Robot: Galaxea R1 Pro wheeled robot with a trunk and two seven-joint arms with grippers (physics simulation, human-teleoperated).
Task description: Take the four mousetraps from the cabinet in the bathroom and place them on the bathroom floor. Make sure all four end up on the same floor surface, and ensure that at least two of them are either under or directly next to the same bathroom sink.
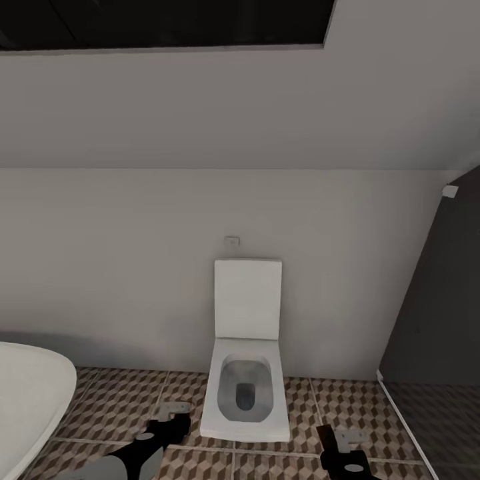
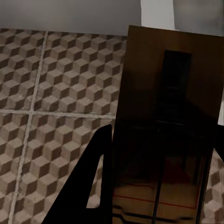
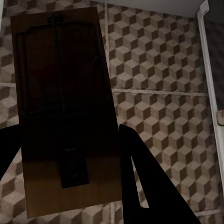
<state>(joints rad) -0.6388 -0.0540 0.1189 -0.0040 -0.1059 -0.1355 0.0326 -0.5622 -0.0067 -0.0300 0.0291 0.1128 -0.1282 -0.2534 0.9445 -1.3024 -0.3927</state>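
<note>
- head view: a white toilet [image 1: 245, 373] stands against a pale wall [image 1: 133, 267], lid raised, on the bathroom floor [image 1: 120, 407] of cube-pattern tiles.
- a white bathtub [image 1: 27, 400] rim curves in at the lower left edge; a dark panel [image 1: 433, 313] rises at the right.
- the left gripper [image 1: 172, 417] shows low in the head view, left of the toilet; the right gripper [image 1: 337, 443] shows low, right of the toilet.
- left wrist view: the left gripper [image 2: 158, 186] is clamped on a mousetrap [image 2: 168, 116]; one dark finger [image 2: 91, 186] lies against the board's edge, the other just shows at the far side. the board is held above the tiles, its wire spring and a red line visible.
- right wrist view: the right gripper [image 3: 70, 186] is clamped on a second mousetrap [image 3: 65, 112]; a dark finger [image 3: 140, 186] presses one long edge, the other finger the opposite edge. the board hangs over the tiled floor, wire frame facing the camera.
- a pale strip [image 3: 207, 70] crosses the floor near that trap.
</note>
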